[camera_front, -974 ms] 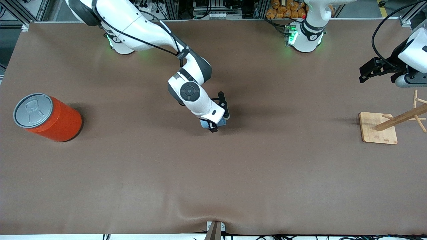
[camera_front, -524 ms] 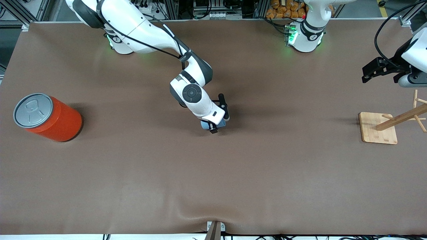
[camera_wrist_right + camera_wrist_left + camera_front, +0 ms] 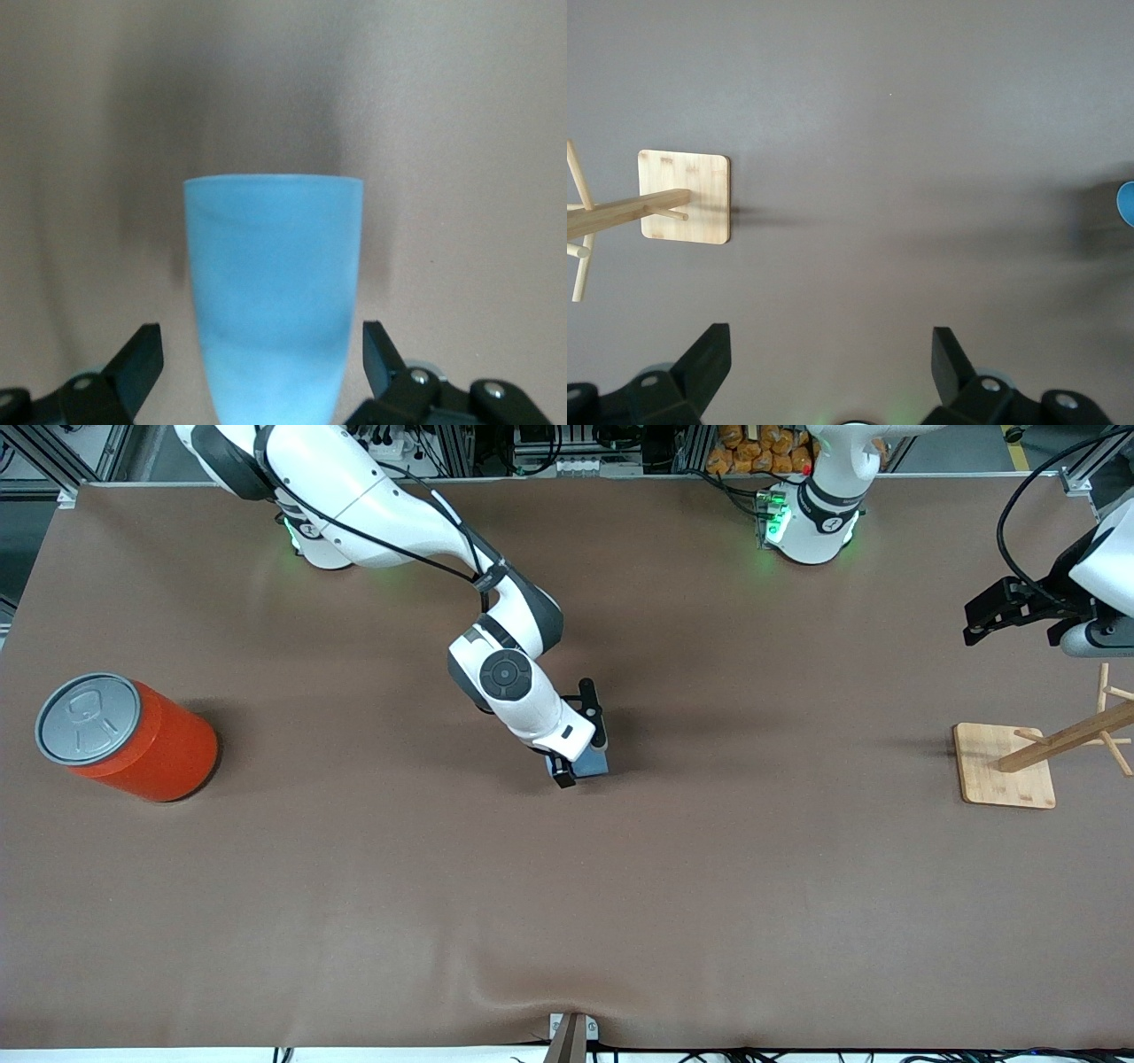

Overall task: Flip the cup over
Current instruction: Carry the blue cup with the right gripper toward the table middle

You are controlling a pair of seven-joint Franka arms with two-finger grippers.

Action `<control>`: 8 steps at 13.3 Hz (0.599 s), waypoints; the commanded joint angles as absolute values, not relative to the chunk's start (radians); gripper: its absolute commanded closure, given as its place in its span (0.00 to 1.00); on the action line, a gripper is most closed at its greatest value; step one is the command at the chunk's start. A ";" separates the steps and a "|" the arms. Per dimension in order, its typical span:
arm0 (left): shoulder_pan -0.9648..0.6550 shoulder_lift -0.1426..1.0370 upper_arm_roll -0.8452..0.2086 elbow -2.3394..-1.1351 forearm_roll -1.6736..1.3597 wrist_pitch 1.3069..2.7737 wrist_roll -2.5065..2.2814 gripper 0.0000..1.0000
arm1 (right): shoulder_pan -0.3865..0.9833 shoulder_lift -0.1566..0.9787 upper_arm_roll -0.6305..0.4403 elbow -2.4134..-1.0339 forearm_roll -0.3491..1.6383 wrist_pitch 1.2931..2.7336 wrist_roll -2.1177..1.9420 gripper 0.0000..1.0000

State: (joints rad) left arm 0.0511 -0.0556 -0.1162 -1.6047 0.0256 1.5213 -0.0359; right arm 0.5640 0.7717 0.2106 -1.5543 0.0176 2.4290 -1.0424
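One cup [image 3: 273, 292] sits between the right gripper's [image 3: 578, 766] spread fingers [image 3: 133, 359], long axis running straight away from the wrist, wide end outward. Left gripper [image 3: 831, 354] waits, fingers spread, over the tabletop [image 3: 709, 886].

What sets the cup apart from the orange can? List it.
The cup is light blue; the can is orange. The cup is far smaller than the can. The cup sits mid-table between the open right gripper's fingers; the can stands alone at the right arm's end. Both are round. The left gripper waits, open.

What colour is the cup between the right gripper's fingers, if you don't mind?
Plain light blue cup, clearest in the right wrist view.
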 commanded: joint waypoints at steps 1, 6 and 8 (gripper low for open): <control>0.057 -0.055 -0.121 -1.595 0.026 1.512 -0.018 0.00 | 0.560 0.730 0.219 -1.560 0.020 2.360 -0.948 0.00; 0.057 -0.055 -0.121 -1.594 0.026 1.512 -0.018 0.00 | 0.558 0.680 0.221 -1.562 0.020 2.286 -0.853 0.00; 0.055 -0.054 -0.121 -1.594 0.026 1.513 -0.018 0.00 | 0.560 0.651 0.219 -1.566 0.020 2.250 -0.809 0.00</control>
